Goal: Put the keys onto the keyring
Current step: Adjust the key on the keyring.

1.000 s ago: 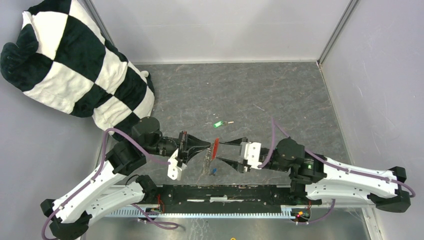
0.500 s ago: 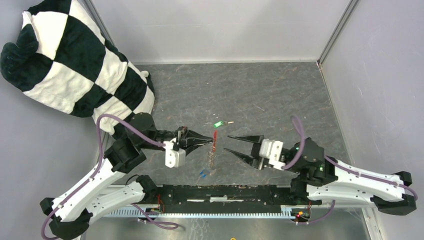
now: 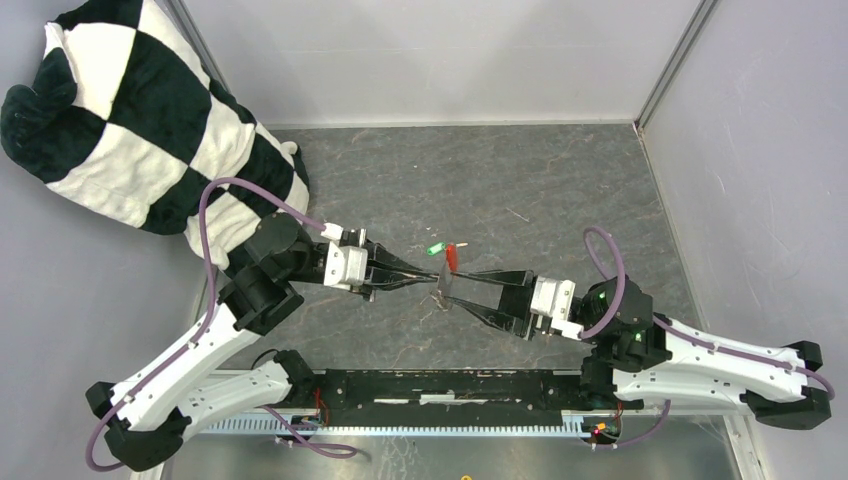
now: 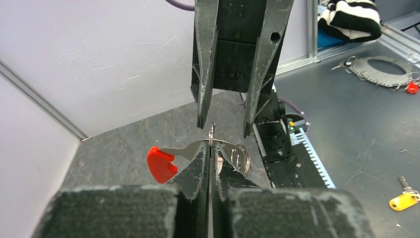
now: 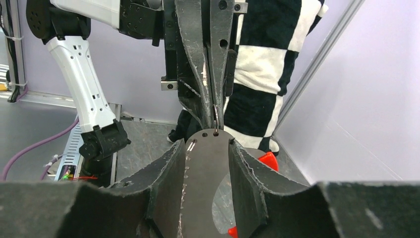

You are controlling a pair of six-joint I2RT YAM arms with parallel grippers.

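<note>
My left gripper is shut on the thin wire ring of the keyring, holding it above the table. A flat grey metal plate hangs from that ring, and red plastic pieces show beside it. The right gripper faces the left one tip to tip, and its fingers are part open around the plate. In the top view the red tag sticks up where the grippers meet. A key with a green head lies on the table just behind them.
A black-and-white checked cushion fills the far left corner. Grey walls enclose the grey table at the back and right. The black rail with the arm bases runs along the near edge.
The left gripper carried the keyring away from the near edge toward the green key. The right gripper rose and narrowed around the metal plate. The blue key no longer shows.
</note>
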